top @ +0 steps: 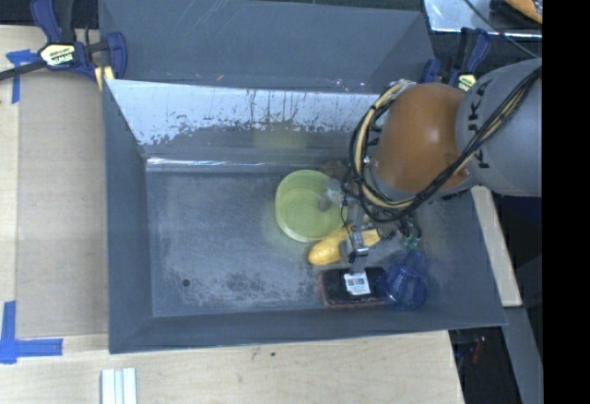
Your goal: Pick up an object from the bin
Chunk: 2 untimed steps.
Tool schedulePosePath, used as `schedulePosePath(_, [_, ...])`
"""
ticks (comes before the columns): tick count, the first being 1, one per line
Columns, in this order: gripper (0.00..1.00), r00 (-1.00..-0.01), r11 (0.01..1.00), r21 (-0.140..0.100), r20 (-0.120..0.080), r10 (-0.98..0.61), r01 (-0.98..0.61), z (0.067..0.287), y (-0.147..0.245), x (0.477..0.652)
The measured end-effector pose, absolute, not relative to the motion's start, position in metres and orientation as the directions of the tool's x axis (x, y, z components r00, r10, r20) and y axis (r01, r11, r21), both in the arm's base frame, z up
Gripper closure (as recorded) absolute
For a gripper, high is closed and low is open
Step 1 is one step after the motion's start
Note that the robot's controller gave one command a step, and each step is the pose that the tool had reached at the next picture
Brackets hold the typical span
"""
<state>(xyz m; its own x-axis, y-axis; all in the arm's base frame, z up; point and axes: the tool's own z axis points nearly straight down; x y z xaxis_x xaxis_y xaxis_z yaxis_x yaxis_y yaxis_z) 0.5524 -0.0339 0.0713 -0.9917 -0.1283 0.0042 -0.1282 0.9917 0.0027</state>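
My gripper (354, 241) is low in the right half of the bin, reaching down from under the arm's orange cover. Its tip is right at a small yellow rounded thing (326, 251), touching or nearly touching its right end. A pale green round dish-like thing (302, 205) lies just left of the gripper, by the middle of the bin. Directly below the gripper lies a flat black thing with a white barcode label (351, 287), against the bin's front wall. A blue translucent thing (407, 283) sits to the right of it.
The orange cover and its looped cables hide the bin's right rear corner. The left half of the bin floor is bare grey metal. All the loose things cluster between the middle of the bin and its front right part.
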Motion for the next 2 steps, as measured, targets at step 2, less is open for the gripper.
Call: schedulePosePath(2, [0.00, -0.992, 0.992, 0.003, -0.001, -0.122, -0.122, 0.075, -0.033, 0.554])
